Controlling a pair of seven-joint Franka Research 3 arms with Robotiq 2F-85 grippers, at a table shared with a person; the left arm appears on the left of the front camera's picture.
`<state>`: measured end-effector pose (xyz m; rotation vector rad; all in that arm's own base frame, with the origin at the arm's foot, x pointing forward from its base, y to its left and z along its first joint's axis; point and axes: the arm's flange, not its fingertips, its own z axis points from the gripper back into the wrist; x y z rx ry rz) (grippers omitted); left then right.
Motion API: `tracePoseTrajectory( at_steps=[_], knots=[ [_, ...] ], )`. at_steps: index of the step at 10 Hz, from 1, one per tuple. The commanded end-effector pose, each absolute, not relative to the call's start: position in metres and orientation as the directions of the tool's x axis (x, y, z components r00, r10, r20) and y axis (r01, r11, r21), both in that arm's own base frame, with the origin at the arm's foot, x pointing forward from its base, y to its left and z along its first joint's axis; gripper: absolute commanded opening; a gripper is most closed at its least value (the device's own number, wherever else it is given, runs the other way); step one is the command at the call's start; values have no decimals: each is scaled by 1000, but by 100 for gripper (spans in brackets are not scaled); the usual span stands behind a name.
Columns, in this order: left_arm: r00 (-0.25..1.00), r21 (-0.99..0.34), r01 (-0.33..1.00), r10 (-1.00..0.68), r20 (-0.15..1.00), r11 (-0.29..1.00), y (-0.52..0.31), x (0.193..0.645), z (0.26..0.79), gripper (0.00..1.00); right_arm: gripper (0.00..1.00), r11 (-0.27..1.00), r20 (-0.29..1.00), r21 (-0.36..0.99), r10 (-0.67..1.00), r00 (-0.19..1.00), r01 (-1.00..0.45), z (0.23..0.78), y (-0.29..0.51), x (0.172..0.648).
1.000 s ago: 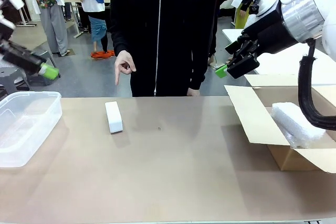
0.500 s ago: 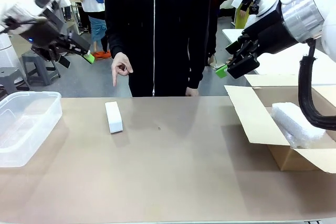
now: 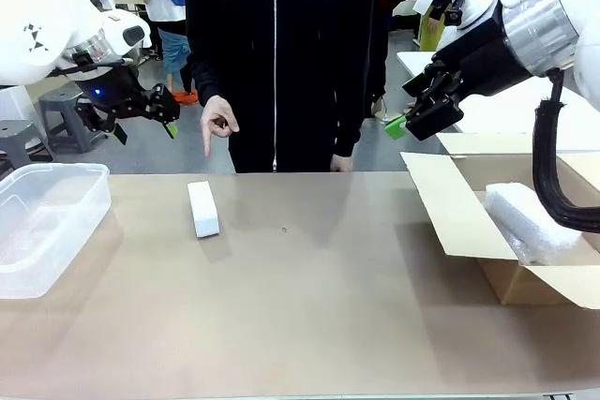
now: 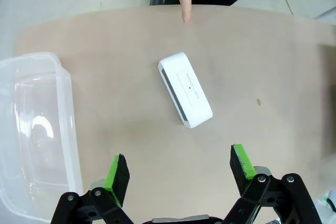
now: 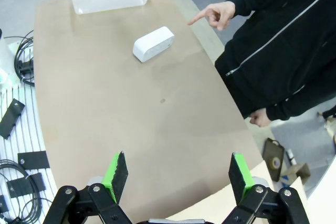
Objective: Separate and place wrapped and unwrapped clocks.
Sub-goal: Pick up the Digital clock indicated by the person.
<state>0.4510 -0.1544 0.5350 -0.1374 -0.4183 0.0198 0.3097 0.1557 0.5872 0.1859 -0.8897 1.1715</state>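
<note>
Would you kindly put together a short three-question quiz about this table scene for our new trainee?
1. True or false: the white block lies inside the clear plastic tub.
2. Where does the bubble-wrapped bundle sit? A) on the bare table B) in the cardboard box C) in the person's hand
3. Fill in: the person's hand points down toward the ____.

Key
1. False: it lies on the table, apart from the tub.
2. B
3. white block

Both the left gripper and the right gripper hover with fingers spread, holding nothing.
</note>
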Motion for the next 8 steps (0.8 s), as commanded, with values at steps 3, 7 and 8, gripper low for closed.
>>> tracePoseTrajectory(
  at_steps=[3, 7, 8],
  knots=[
    [907, -137, 18, 42, 420, 990, -153, 450, 541, 100, 100, 415, 703, -302, 705, 94, -858, 586, 157, 313],
    [962, -174, -168, 200, 187, 970, -173, 514, 500, 100, 100, 415, 703, -302, 705, 94, -858, 586, 157, 313],
    [957, -196, -215, 247, 155, 957, -178, 529, 487, 100, 100, 415, 703, -302, 705, 94, -858, 586, 157, 313]
  ],
)
